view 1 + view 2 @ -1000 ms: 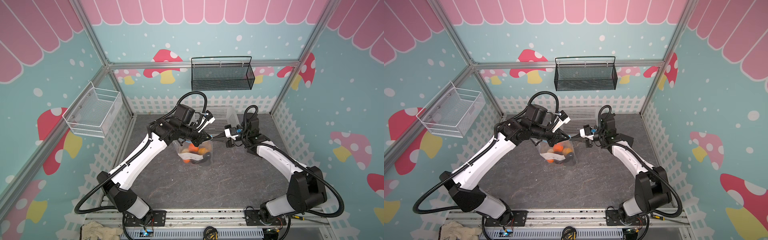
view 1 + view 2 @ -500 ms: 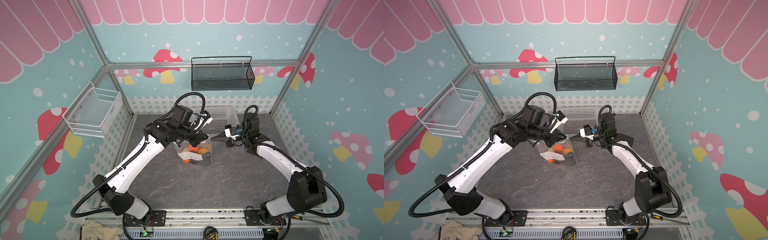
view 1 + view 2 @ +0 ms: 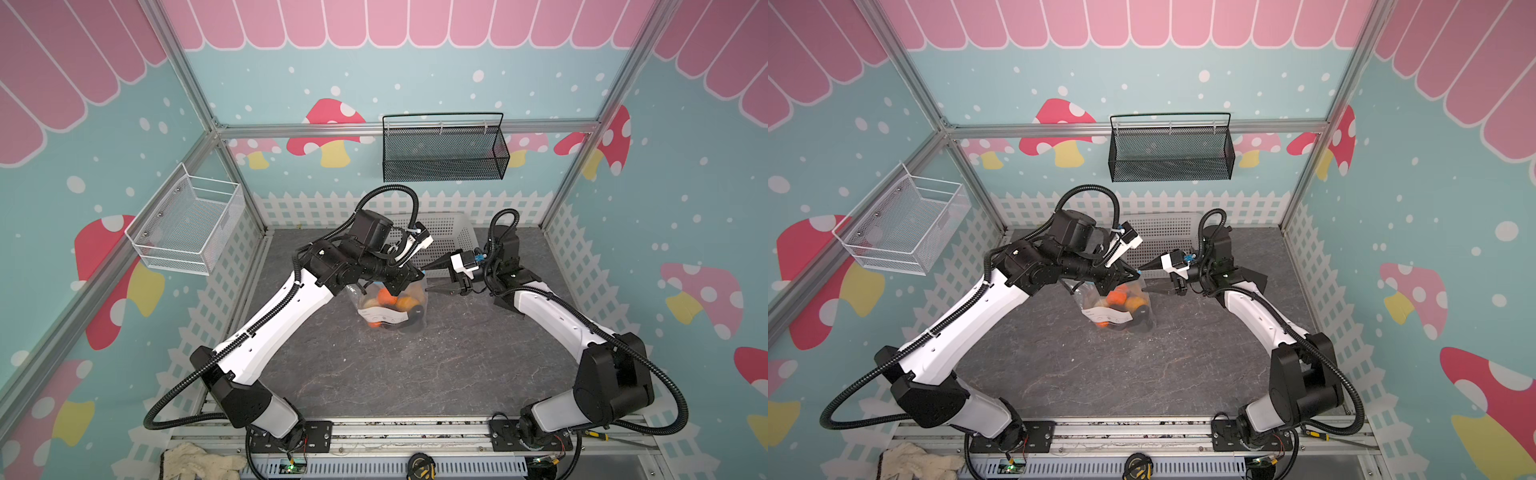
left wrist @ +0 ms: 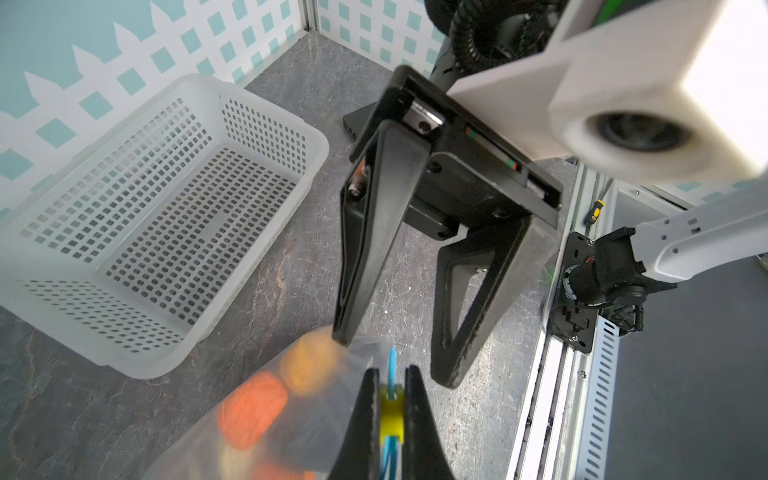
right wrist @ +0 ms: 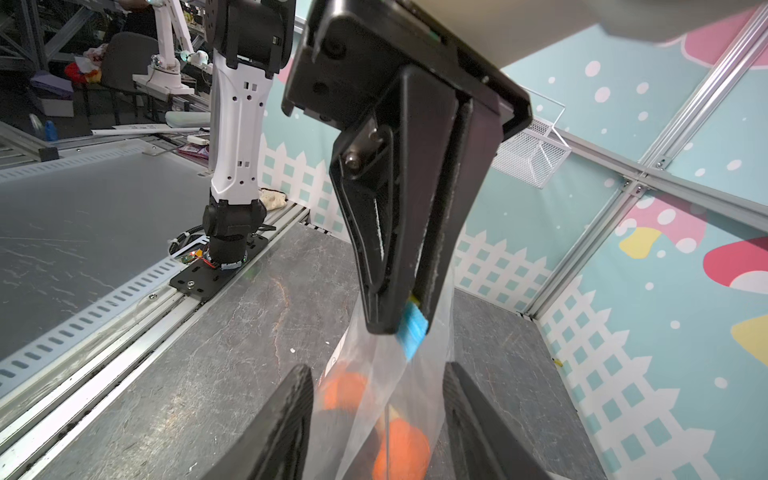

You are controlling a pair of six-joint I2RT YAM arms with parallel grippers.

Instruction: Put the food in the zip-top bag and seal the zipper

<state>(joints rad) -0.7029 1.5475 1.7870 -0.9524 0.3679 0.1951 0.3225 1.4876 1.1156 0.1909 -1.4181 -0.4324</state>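
My left arm extends forward with the wrist pitched down. My left gripper is clamped on the zipper at its yellow tab. The zip-top bag sits directly below it, with the food inside. My right gripper faces it with jaws parted, straddling the bag's upper corner.

Left jaws pinch zip-top bag holding food.
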